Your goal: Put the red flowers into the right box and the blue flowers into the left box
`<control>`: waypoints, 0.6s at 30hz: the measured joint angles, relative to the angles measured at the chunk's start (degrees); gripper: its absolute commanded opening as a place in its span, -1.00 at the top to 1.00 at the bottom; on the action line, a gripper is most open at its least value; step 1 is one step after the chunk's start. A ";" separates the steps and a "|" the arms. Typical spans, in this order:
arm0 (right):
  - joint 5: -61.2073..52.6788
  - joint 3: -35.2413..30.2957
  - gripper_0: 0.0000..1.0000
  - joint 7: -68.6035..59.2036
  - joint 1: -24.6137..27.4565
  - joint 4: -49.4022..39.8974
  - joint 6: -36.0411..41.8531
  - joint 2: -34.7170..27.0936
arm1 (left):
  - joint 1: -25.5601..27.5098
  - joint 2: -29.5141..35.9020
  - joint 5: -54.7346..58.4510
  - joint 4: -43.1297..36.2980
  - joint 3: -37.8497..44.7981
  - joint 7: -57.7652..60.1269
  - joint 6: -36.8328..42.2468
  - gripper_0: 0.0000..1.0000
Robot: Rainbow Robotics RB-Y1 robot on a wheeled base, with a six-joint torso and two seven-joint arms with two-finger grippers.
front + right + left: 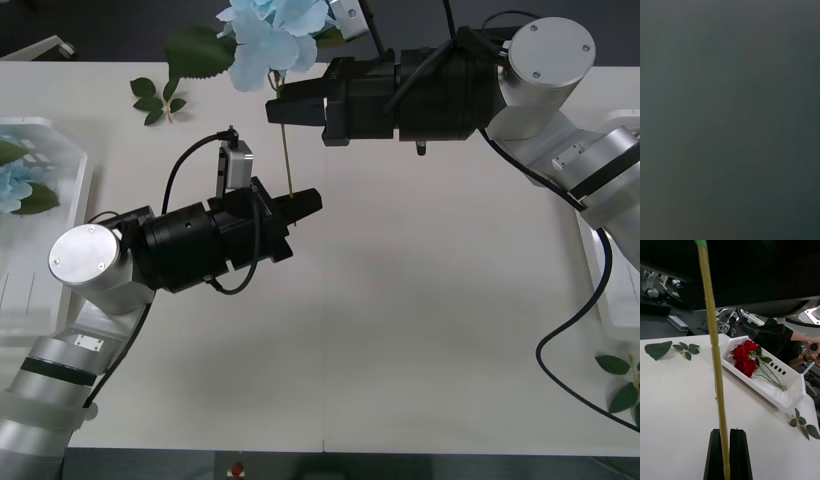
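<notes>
Only my left gripper (305,203) is clamped on one blue flower's (272,35) stem, well right of the left box (60,240); my right gripper is letting go of it.

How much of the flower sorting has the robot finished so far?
Red roses already lie in the right box, and at least one blue flower sits in the left box. In hand: another blue flower, its stem gripped by the left gripper while the right gripper lets go, apparently a handover. Left: dropping it into the left box.
</notes>
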 measured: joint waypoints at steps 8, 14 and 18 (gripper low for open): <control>-1.91 0.00 -1.00 0.02 0.00 -1.87 -0.16 -3.93 | -1.33 12.52 5.89 -1.12 0.37 8.02 1.08 1.00; -3.80 0.15 -1.00 0.91 0.00 -3.38 -0.15 -8.02 | -1.35 18.32 6.08 -2.35 11.33 28.25 11.88 1.00; -6.30 2.65 -1.00 3.27 0.00 -6.50 -0.19 -13.14 | -0.97 20.21 3.89 -2.36 22.38 31.50 16.73 1.00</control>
